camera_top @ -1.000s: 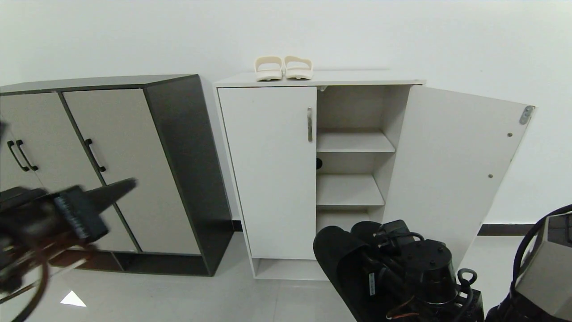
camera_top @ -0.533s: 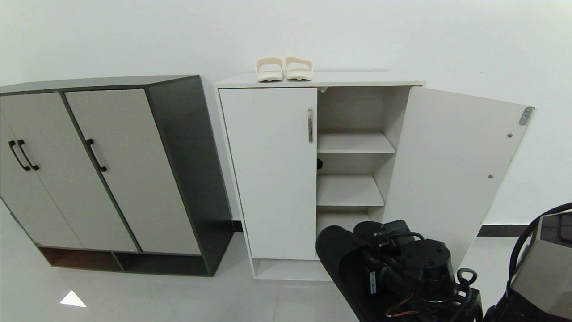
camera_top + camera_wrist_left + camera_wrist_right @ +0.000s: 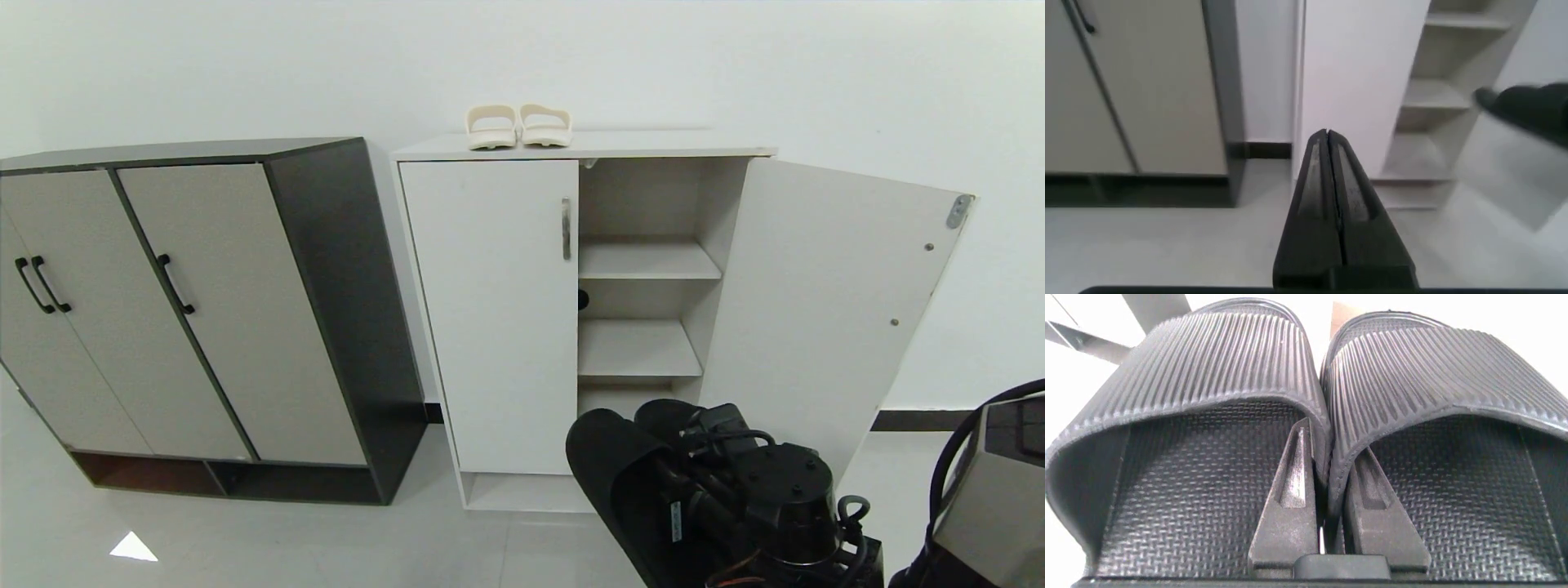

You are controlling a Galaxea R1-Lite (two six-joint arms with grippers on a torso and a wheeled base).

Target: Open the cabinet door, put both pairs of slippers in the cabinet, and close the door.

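**Head view**
- White cabinet [image 3: 490, 327]: a box of smooth flat panels at the centre; its left door is shut and carries one slim metal bar handle [image 3: 565, 229].
- Open door [image 3: 816, 310]: swung out toward 3 o'clock, with a plain inner face and small metal fittings. It exposes a compartment with two flat shelves [image 3: 645, 260].
- Cream slippers [image 3: 518, 125]: one pair of smooth moulded slides with broad straps, side by side on the cabinet top at 12 o'clock.
- Black slippers [image 3: 620, 465]: one pair at 5 o'clock, raised in front of the lowest part of the open compartment and hiding it.
- Dark cabinet [image 3: 204, 310]: at 9 o'clock, just beside the white cabinet; charcoal frame, matte grey doors, three black bar handles.
- Floor [image 3: 286, 547]: glossy pale tiles.
- Count: two cabinets; two pairs of slippers, four in all.

**Left wrist view**
- Left gripper [image 3: 1328, 139]: a black tapered wedge; the jaws are pressed together with nothing between them. It hangs above the floor, facing the shut white door.
- Surroundings: the dark cabinet lies to one side and the open shelves to the other, with a blurred black slipper edge in front of the open door.

**Right wrist view**
- Right gripper [image 3: 1329, 449]: one finger lies inside each black slipper; the jaws are narrow and pinch the two adjoining side walls together.
- Texture: the straps are finely ribbed and arched, and the footbeds are embossed with a diamond grid.
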